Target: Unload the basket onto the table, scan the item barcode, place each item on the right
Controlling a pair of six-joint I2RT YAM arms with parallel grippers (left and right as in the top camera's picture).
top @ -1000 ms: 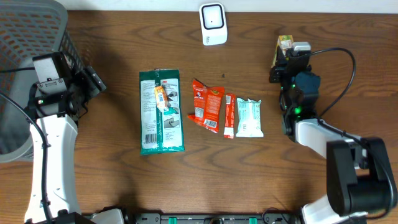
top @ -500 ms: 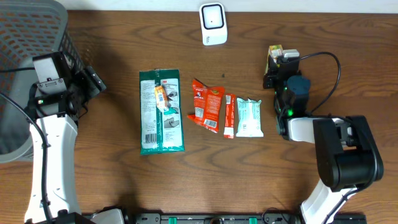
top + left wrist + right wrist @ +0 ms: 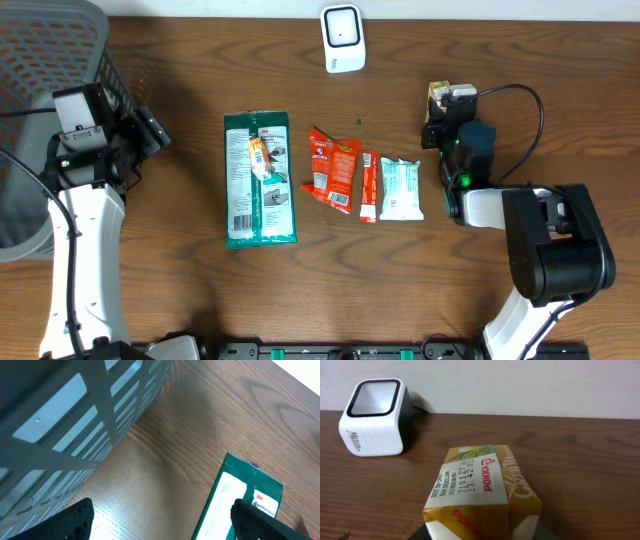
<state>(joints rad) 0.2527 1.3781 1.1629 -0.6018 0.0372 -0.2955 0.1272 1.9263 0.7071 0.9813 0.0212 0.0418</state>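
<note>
The item is a yellow-and-white Pokka green tea carton, and my right gripper is shut on its lower end. Its printed top faces the camera, and no barcode shows. From overhead, the carton sits at the tip of the right gripper, right of the white scanner. In the right wrist view the scanner stands at the upper left, window turned up, apart from the carton. My left gripper hangs open over bare wood beside the basket, holding nothing.
A grey mesh basket fills the far left. Mid-table lie a green 3M pack, an orange snack pack, a red stick and a white-blue pack. The right arm's cable loops behind it.
The right gripper has lowered the carton, and has turned slightly. The left arm has not moved.
</note>
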